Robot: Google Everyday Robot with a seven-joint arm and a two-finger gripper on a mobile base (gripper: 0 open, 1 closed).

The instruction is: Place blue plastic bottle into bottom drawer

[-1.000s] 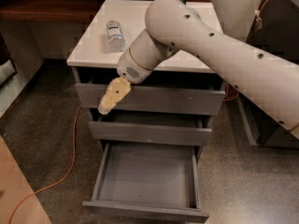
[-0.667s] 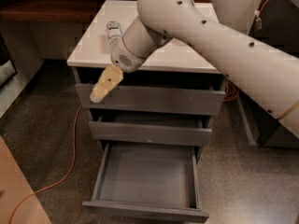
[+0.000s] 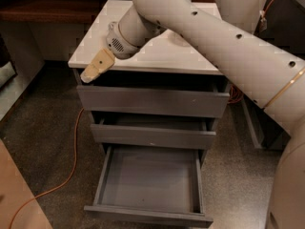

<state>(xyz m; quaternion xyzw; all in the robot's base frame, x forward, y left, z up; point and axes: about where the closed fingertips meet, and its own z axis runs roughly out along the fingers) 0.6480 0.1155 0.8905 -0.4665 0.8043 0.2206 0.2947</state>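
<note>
Over the white top (image 3: 93,44), front-left corner: gripper (image 3: 96,67) (grip unclear); orange cable (image 3: 74,147) on floor (image 3: 43,128).

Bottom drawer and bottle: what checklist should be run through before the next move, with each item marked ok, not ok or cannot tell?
1. Bottom drawer pulled open: ok.
2. Its inside free of other things: ok.
3. Blue plastic bottle in view: ok; its end shows behind the gripper's wrist, though the arm covers much of the cabinet top.
4. Bottle at the gripper: not ok; the gripper hangs at the top's front-left corner and the bottle's end shows behind its wrist.
5. Way down into the bottom drawer: ok; it juts well past the middle drawer.
</note>
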